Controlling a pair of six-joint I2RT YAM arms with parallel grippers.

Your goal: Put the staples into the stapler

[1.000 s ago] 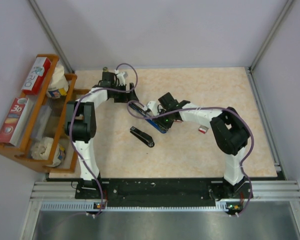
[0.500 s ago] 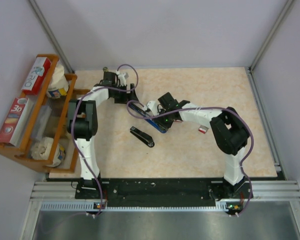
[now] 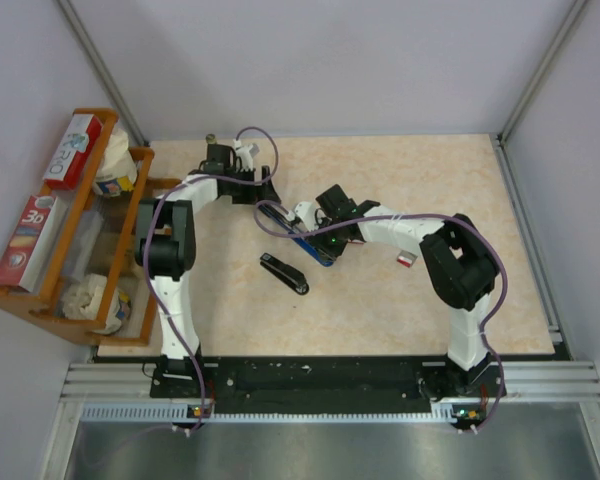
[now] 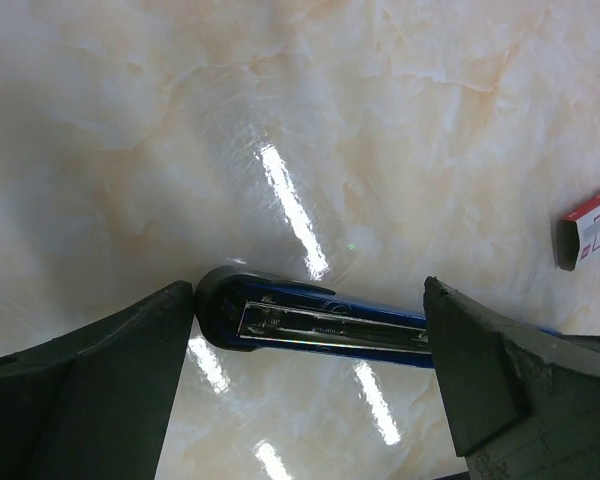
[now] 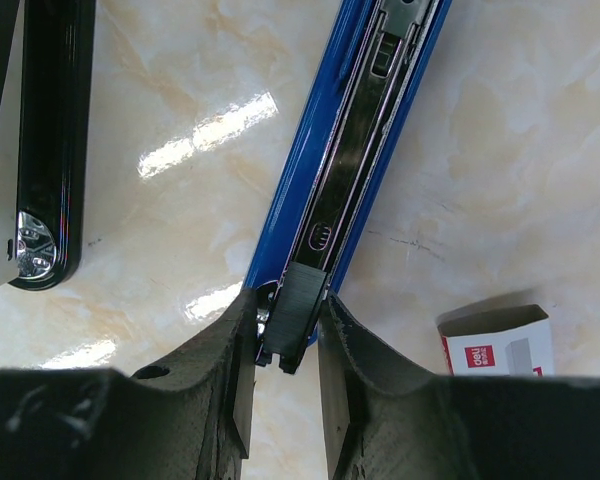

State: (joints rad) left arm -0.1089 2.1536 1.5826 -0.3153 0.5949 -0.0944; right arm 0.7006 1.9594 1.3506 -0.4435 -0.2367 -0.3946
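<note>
The black stapler (image 3: 283,273) lies nearest the front edge of the desk (image 3: 380,320), close to the middle, and points aslant toward the near right corner. In the right wrist view its glossy body (image 5: 50,130) rests apart from the other stapler, with bare desk between them.

A little farther back and right of centre sits the staples box (image 3: 407,260), just beside the forearm of the right arm (image 3: 450,265). It is a small white box with a red label. The right wrist view shows it (image 5: 495,343) lying flat with one end flap open, near the end of the blue stapler but not touching it.

The right jaws are closed almost fully, and the fingers (image 5: 225,370) pinch the black end piece at the near end of the blue stapler (image 5: 325,190). That stapler (image 3: 315,254) lies open with its metal channel facing up, and it runs aslant from the middle toward the far left corner.

At its far end the left jaws stand wide apart and hold nothing. The fingers (image 4: 90,380) straddle the rounded tip of the stapler (image 4: 320,322), and one sits very close to that tip. The left arm (image 3: 170,245) reaches there along the left side.

A wooden rack (image 3: 40,307) of packets stands beyond the left edge.
</note>
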